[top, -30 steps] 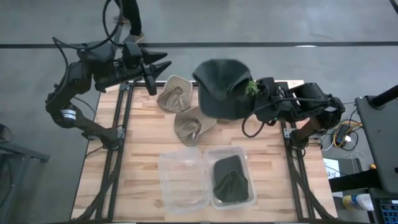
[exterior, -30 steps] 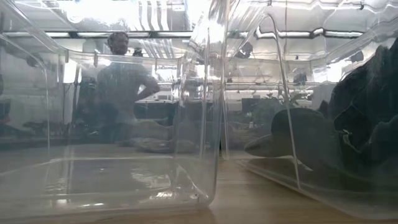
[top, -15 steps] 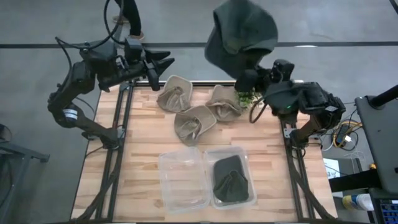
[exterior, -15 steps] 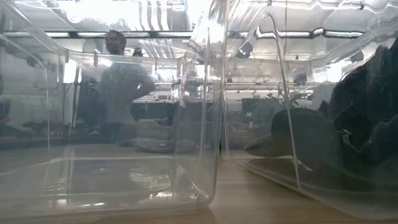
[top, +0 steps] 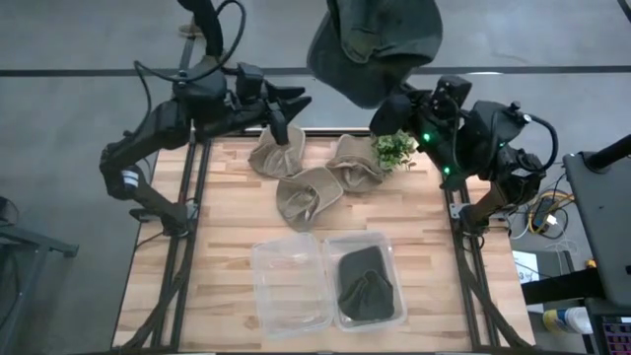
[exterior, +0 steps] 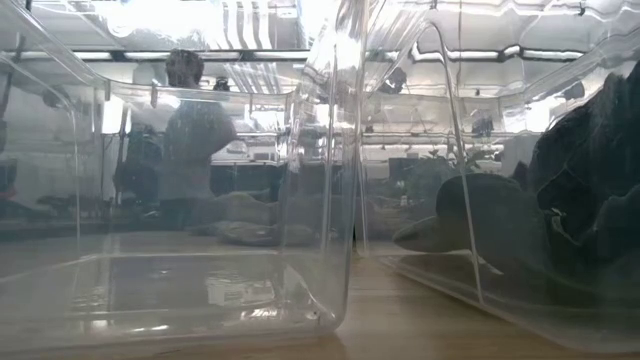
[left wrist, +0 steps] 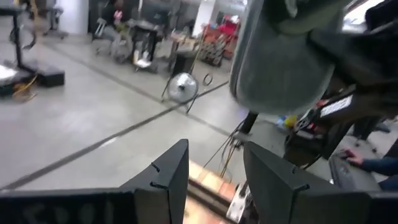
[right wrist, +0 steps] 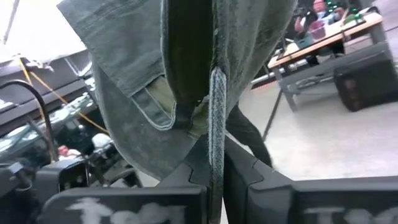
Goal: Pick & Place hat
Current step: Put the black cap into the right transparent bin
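My right gripper (top: 392, 110) is shut on a dark grey-green hat (top: 375, 44), raised high over the table's far edge. The same hat fills the right wrist view (right wrist: 186, 68) and shows in the left wrist view (left wrist: 280, 56). My left gripper (top: 286, 106) is open and hovers above the far-left tan hat (top: 276, 150), touching nothing; its fingers (left wrist: 168, 177) stand apart. Two more tan hats (top: 306, 197) (top: 355, 163) lie on the wood. Another dark hat (top: 367, 286) lies in the right clear bin. My right gripper pinches a thick stitched edge of the hat (right wrist: 216, 118) between its two fingers (right wrist: 252, 180). The edge runs along the gap between them. The hat spreads out beyond the fingertips, lifted clear of the table, its folds loose.
Two clear bins sit at the table's near side: the left one (top: 289, 286) holds nothing that I can see, and the right one (top: 389, 247) holds the dark hat (exterior: 580, 200). A small green plant (top: 394, 148) stands by the far-right corner. A person (exterior: 190, 130) stands in the room beyond.
My right gripper has risen from the table's far side, carrying the dark hat up and clear. This has uncovered a tan hat and the small plant beneath. My left gripper has moved toward the table's right and now stands over the far-left tan hat.
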Robot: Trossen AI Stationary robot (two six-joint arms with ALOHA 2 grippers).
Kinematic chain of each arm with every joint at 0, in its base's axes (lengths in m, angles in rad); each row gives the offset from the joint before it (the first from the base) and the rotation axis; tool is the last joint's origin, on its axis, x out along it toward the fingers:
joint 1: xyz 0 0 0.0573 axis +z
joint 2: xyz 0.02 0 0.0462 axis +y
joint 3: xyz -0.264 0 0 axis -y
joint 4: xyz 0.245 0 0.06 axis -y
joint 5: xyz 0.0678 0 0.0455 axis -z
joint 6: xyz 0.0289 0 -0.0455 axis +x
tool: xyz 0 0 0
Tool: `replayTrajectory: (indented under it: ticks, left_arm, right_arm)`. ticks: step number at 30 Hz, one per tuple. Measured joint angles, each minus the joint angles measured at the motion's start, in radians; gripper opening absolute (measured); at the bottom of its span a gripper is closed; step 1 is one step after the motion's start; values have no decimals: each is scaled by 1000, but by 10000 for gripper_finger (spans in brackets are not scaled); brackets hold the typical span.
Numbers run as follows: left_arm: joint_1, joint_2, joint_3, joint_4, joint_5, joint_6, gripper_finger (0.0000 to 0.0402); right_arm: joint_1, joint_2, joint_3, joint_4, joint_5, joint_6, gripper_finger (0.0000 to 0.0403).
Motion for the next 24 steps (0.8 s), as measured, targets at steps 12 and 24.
replayTrajectory:
  ticks: [12,24]
  left_arm:
    - [-1,43,0,241,83,90,146]
    - [-1,51,0,242,87,97,146]
  right_arm:
    - [-11,0,0,34,-97,9,11]
    - [-9,10,-2,157,-155,-92,11]
